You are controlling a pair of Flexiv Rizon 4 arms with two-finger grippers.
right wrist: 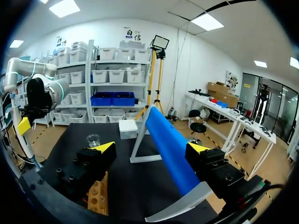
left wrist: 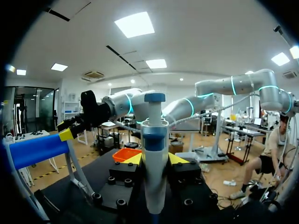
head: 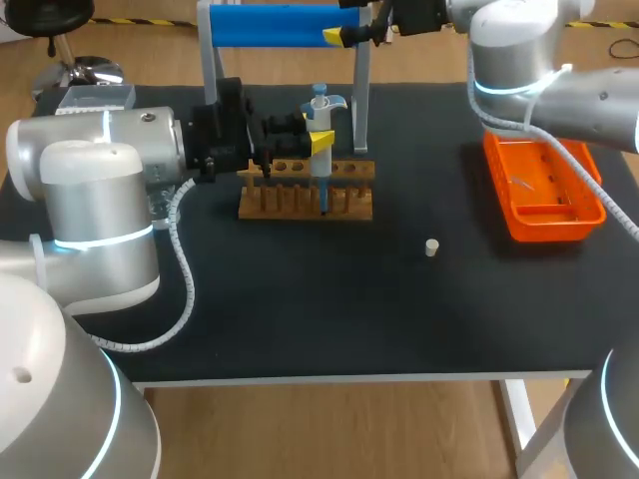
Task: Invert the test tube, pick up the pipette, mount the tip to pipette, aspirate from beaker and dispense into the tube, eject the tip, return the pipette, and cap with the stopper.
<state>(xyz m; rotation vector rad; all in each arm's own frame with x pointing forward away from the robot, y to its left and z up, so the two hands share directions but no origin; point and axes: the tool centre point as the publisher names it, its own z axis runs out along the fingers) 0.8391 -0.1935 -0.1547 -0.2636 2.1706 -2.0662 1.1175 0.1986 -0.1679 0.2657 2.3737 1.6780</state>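
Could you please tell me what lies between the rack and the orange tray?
Only the stopper, slightly nearer the front edge than the rack and tray; otherwise bare table, shown in the head view.

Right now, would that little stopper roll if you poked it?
The stopper looks tiny, so probably light. It seems to stand on its flat end, so it may slide; tipped over, its round side could roll.

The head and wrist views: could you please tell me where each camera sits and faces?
Head view: above, behind; looks down on the table; both arms show.
Left wrist view: on my left arm; faces the right arm past the pipette; left gripper shows.
Right wrist view: on my right arm; faces along the blue bar; right gripper shows.
All share the blue bar.
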